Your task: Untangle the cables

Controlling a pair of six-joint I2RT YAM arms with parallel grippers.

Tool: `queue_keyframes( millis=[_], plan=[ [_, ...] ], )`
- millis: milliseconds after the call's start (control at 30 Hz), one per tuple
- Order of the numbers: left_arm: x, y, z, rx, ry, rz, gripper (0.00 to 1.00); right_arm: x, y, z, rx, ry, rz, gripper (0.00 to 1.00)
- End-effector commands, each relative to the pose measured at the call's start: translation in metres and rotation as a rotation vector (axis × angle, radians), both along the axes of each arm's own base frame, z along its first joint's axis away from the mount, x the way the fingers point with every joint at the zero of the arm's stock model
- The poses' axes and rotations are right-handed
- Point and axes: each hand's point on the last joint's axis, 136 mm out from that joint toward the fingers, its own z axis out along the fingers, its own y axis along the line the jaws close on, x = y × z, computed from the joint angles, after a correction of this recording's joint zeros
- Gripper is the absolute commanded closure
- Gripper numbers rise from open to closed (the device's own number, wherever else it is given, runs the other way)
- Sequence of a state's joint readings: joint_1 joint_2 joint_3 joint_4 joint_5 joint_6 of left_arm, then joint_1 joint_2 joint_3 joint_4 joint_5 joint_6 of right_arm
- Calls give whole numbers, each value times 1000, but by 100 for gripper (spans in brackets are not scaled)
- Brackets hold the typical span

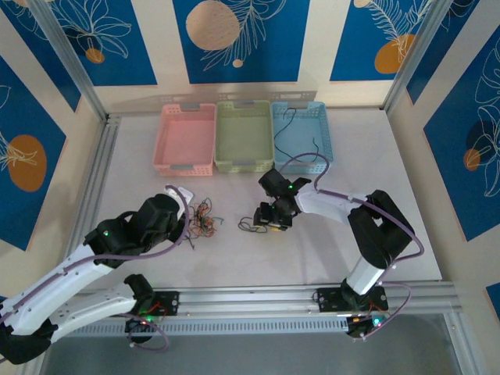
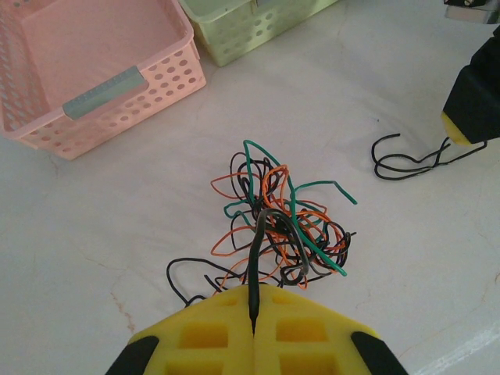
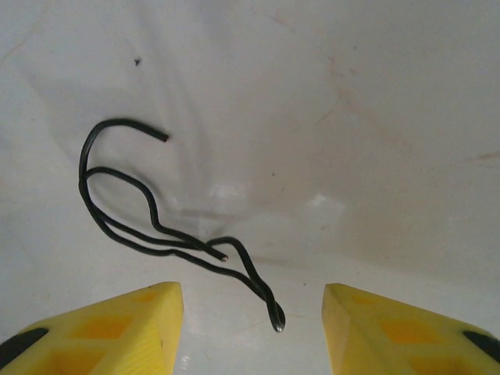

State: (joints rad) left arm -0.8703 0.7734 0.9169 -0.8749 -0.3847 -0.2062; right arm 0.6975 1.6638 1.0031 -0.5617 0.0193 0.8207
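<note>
A tangle of thin cables in black, orange, brown and teal-green lies on the white table, seen from above as a small bundle. My left gripper is shut on a dark brown-black cable that arches up out of the tangle. A separate black cable lies looped on the table by itself. My right gripper is open just above it, and the cable's bent end lies between the yellow fingers. A further black cable rests in the blue basket.
Three baskets stand in a row at the back: pink, green and blue. In the left wrist view the pink basket and green basket are close beyond the tangle. The right arm's finger is at the upper right.
</note>
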Motion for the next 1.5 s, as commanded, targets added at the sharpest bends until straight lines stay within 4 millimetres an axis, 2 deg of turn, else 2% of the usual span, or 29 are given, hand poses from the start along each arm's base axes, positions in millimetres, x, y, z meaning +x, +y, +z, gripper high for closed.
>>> queue_keyframes(
  millis=[0, 167, 433, 633, 833, 1033, 1233, 1333, 1467],
  plan=[
    [1, 1, 4, -18, -17, 5, 100, 5, 5, 2, -9, -1, -3, 51],
    [1, 1, 6, -24, -19, 2, 100, 4, 8, -2, -13, 12, 16, 59],
    [0, 1, 6, -27, -22, 1, 100, 0, 13, -10, 3, 27, 43, 88],
    [0, 1, 6, -26, -20, -1, 100, 2, 15, -11, -1, 19, 57, 99],
    [0, 1, 6, -27, -21, 0, 100, 4, 17, -6, 31, -12, 63, 100],
    [0, 1, 5, -23, -16, -2, 100, 4, 25, 21, 147, -98, 69, 100],
    [1, 1, 4, -20, -17, 1, 100, 9, 11, 40, 132, -169, 45, 100],
    [1, 1, 4, -19, -15, 1, 100, 9, 8, 40, 141, -159, 27, 100],
    [1, 1, 4, -19, -15, 2, 100, 7, 13, 34, 160, -144, 22, 100]
  ],
)
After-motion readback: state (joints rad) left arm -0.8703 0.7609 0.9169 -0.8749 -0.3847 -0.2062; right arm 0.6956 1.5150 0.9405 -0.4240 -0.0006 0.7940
